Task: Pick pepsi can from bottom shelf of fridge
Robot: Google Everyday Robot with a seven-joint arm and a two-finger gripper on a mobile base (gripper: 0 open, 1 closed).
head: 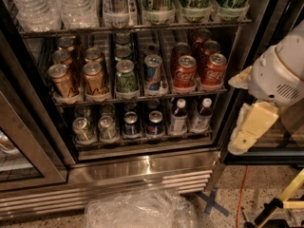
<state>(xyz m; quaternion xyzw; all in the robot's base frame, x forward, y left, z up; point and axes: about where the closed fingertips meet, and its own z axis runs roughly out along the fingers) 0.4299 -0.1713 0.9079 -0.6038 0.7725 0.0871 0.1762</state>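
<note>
The fridge [142,172] stands open in front of me, with a steel frame and a louvred base. Its bottom shelf [142,145] holds two silver cans at the left, two dark blue cans in the middle and two small bottles at the right. The pepsi can [155,123] stands upright in the front row. A second dark blue can [130,124] stands just left of it. My gripper [244,134] hangs outside the fridge at the right, beside the door frame and level with the bottom shelf, well right of the pepsi can. It holds nothing that I can see.
The rack above holds gold cans [61,80], a green can [125,76], a pale blue-and-silver can [153,71] and red cans [185,72]. A glass door [23,146] stands at the left. A crumpled clear plastic bag [140,208] lies on the floor below, and an orange cable [240,194] runs at the right.
</note>
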